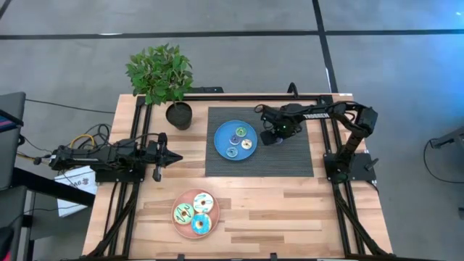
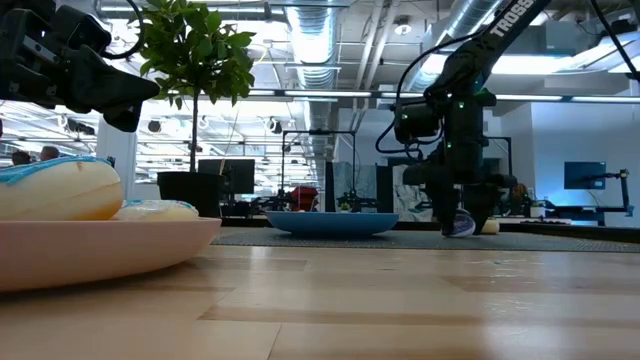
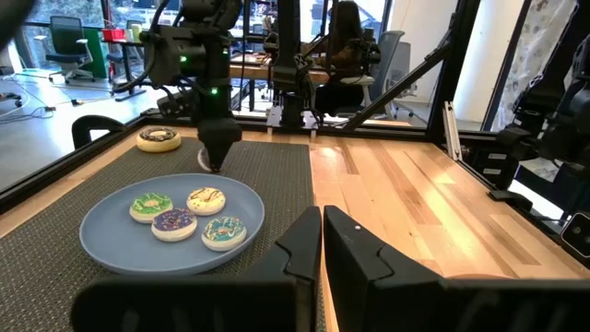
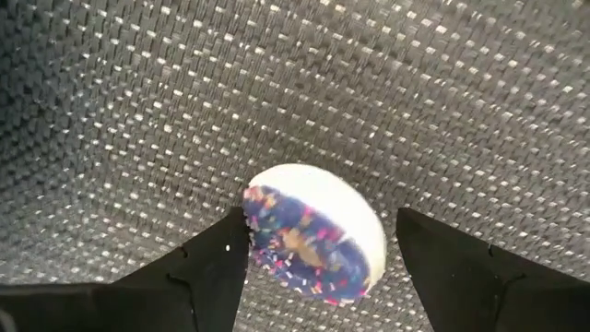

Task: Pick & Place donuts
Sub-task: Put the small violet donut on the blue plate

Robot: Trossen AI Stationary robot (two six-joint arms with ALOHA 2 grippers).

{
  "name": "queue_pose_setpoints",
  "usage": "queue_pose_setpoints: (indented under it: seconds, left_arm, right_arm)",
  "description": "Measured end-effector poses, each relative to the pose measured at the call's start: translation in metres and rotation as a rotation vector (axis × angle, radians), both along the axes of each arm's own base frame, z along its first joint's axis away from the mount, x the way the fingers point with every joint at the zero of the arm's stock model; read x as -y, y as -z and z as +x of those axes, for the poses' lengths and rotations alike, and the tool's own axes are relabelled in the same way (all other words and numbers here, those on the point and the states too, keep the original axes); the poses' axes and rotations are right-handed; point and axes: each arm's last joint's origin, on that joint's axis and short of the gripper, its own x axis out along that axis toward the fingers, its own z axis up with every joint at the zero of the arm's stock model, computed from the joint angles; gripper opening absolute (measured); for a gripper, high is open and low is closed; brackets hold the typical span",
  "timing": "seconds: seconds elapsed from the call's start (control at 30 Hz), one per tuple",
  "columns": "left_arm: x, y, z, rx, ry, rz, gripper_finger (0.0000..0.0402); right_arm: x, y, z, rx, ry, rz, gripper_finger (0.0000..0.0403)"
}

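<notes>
A small donut (image 4: 313, 240) with dark blue sprinkled icing on a white base stands tilted on the dark mat (image 1: 290, 163), just right of the blue plate (image 1: 220, 145). My right gripper (image 4: 318, 231) points down over it, open, with a finger on either side. Several mini donuts lie on the blue plate: green (image 3: 149, 205), cream (image 3: 206, 198), purple (image 3: 173, 222) and light blue (image 3: 223, 231). A dark brown donut (image 3: 159, 138) lies on the mat beyond. Three larger donuts rest on the pink plate (image 1: 179, 225). My left gripper (image 1: 176, 156) hovers shut at the table's left. My right gripper comes from above, pointing down, with the small blue-iced donut between its open fingers. The donut's rim (image 4: 251, 226) lies against one finger (image 4: 221, 258); the other finger (image 4: 433, 249) stands apart from it. The donut is tilted, with its lower edge on the mat.
A potted plant (image 1: 161, 76) stands at the mat's far left corner. The arms' black frames (image 1: 341, 163) run along both table sides. Bare wood lies between the mat and the near edge, right of the pink plate.
</notes>
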Motion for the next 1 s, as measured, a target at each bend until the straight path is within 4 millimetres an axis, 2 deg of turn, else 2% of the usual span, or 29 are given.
queue_pose_setpoints:
  seconds: [0.13,0.87,1.0]
  left_arm:
    - [0.0,0.0001,0.0,0.0,0.0,0.0,0.0009]
    - [0.0,0.0,0.0,0.0,0.0,0.0,0.0009]
    - [0.0,0.0001,0.0,0.0,0.0,0.0,0.0009]
  right_arm:
    - [-0.001,0.0,0.0029,0.001,-0.008,-0.047,0.026]
    - [-0.0011,-0.0001,0.0024,-0.003,-0.008,-0.044,0.0259]
    - [-0.0011,-0.0001,0.0024,-0.002,-0.008,-0.043,0.024]
